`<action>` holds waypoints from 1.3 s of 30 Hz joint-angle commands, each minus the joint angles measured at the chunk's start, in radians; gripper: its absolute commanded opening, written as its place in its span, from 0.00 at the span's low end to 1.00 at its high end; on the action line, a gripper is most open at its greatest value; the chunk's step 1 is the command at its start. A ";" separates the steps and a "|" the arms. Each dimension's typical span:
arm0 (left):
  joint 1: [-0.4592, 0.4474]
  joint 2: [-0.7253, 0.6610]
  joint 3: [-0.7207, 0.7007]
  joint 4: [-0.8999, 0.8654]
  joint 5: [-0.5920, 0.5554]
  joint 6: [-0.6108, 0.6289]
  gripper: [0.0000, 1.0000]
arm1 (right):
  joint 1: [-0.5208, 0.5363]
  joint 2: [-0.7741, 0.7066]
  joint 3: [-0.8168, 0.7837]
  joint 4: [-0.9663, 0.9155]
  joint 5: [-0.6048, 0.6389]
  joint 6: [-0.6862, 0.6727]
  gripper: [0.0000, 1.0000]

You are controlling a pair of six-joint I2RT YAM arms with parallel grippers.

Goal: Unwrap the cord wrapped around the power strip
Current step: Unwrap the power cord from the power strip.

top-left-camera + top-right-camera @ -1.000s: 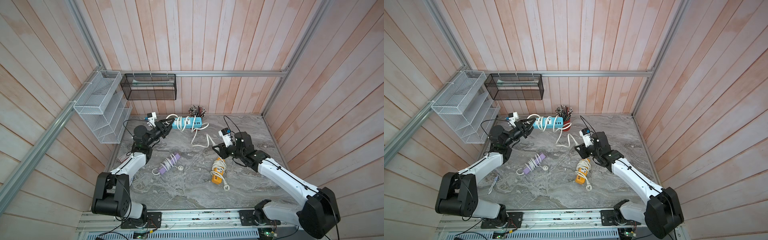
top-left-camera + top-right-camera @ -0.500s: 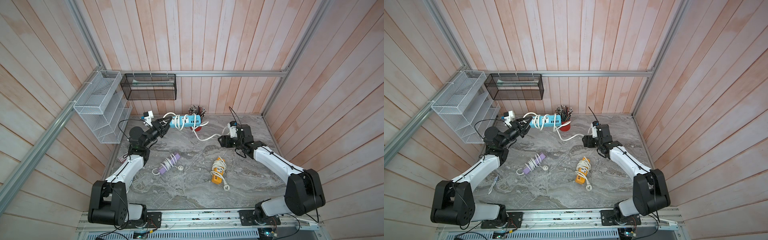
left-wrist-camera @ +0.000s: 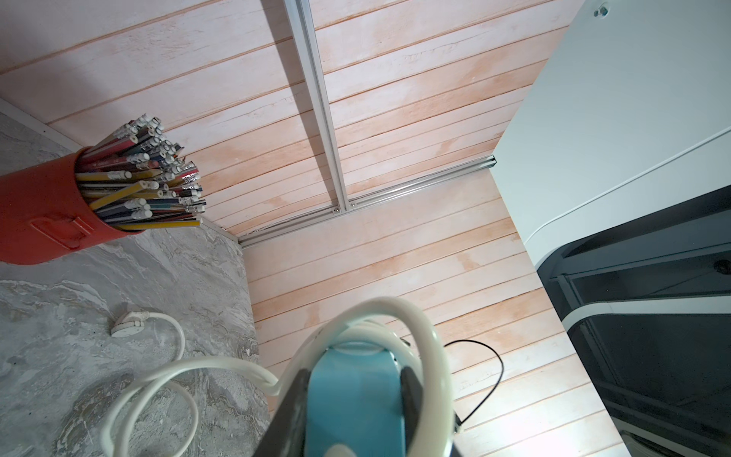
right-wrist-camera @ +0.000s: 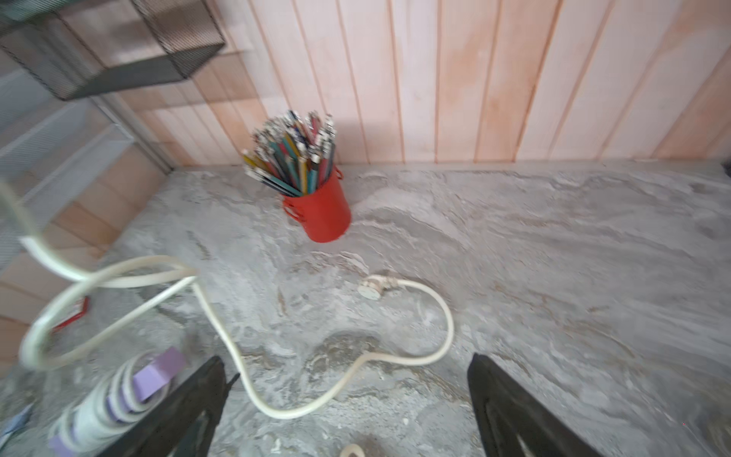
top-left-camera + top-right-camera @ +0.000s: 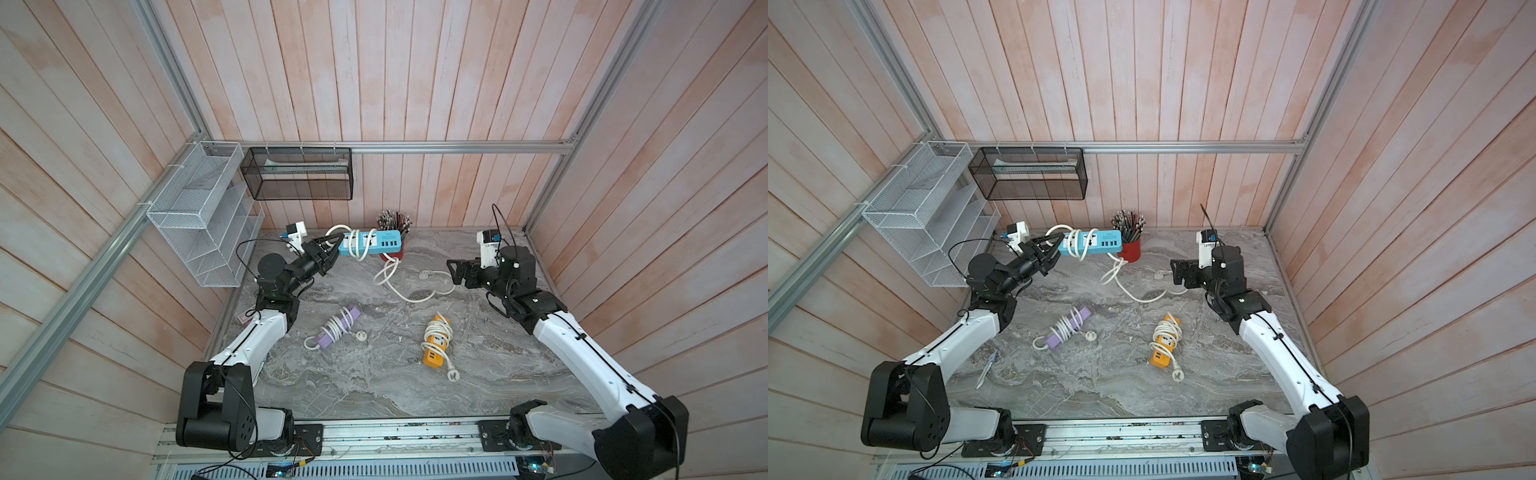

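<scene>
My left gripper (image 5: 337, 244) (image 5: 1058, 242) (image 3: 354, 395) is shut on one end of the blue power strip (image 5: 376, 243) (image 5: 1096, 243) (image 3: 354, 407), which it holds above the back of the table. Some turns of the white cord (image 5: 390, 276) (image 5: 1121, 286) (image 3: 429, 344) (image 4: 221, 332) stay wound round the strip. The rest hangs down and snakes across the table to its plug (image 5: 424, 274) (image 5: 1158, 274) (image 3: 126, 321) (image 4: 372, 287). Right of the plug, my right gripper (image 5: 454, 272) (image 5: 1174, 272) (image 4: 345, 358) is open and holds nothing, with the cord lying below it.
A red cup of pencils (image 5: 392, 253) (image 5: 1131, 249) (image 4: 324, 213) stands just behind the blue strip. A purple strip (image 5: 336, 328) and an orange strip (image 5: 436, 340), both cord-wrapped, lie mid-table. A pen (image 5: 986, 370) lies front left. Wire racks (image 5: 203, 216) (image 5: 299, 174) hang on the walls.
My right gripper has opened and let go of the cord, and the plug end now lies on the table. The right arm swung right. The left grip on the strip is unchanged.
</scene>
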 commanded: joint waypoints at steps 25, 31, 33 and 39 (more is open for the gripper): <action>0.004 -0.070 0.047 0.030 0.001 -0.040 0.00 | 0.162 0.270 -0.225 0.603 -0.356 0.036 0.92; 0.005 -0.083 0.048 0.030 -0.002 -0.052 0.00 | 0.235 0.447 -0.113 0.701 -0.345 -0.018 0.91; 0.004 -0.087 0.052 0.031 -0.002 -0.056 0.00 | 0.245 0.479 -0.101 0.751 -0.324 -0.018 0.92; 0.006 -0.101 0.054 0.023 -0.003 -0.059 0.00 | 0.244 0.554 -0.082 0.866 -0.288 0.012 0.91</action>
